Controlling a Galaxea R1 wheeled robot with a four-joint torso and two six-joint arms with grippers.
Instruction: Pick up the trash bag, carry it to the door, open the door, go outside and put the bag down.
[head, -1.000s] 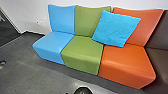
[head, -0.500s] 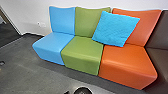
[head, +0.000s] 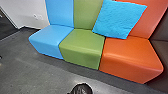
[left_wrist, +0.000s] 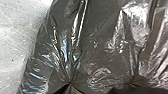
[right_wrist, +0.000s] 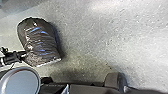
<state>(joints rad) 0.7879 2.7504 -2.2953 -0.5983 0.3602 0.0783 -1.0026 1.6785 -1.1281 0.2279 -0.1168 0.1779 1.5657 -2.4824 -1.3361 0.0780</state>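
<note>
And your left end effector (right_wrist: 23, 56) is right at the trash bag (right_wrist: 39, 37), seemingly pinching gathered film at one end! The bulk stretches away from that grip, over the floor (right_wrist: 100, 37). Left is your nearer arm; the right end effector's state, I can't tell. Any carry depends on that left-side pinch.

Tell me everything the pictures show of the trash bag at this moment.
The trash bag is dark and glossy, apparently thin plastic, and bulges as if filled. One end is rounded; a pale strip edges the other. Creases cross its side, with whitish and bluish glints. Close up, folds draw together at two puckered spots. What looks like the left hand meets it near the pale-edged end. Grey floor lies around it, but whether it touches the floor is unclear.
</note>
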